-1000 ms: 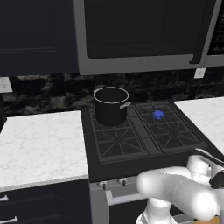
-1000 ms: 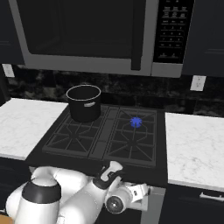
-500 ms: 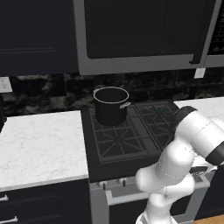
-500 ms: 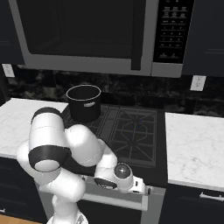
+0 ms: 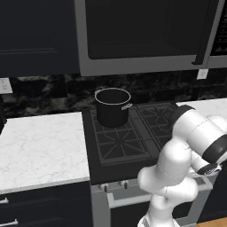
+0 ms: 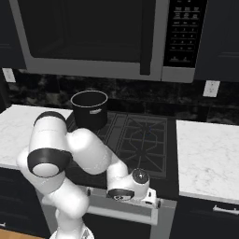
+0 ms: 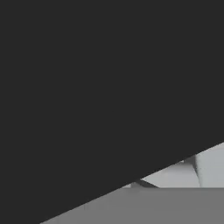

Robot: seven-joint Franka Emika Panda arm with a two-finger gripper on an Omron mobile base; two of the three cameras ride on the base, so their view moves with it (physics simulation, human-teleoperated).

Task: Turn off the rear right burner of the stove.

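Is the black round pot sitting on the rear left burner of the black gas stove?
Yes, the black round pot stands on the rear left grate of the black gas stove, beneath the microwave.

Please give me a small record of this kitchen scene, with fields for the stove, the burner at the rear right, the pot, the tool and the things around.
stove: black gas range with cast-iron grates, silver front with small knobs
rear right burner: no blue flame to see
pot: black pot upright on the rear left grate
tool: shut, low at the stove's front edge; what it touches is hidden
above stove: dark microwave with silver frame
sides: white marble counter left, another right
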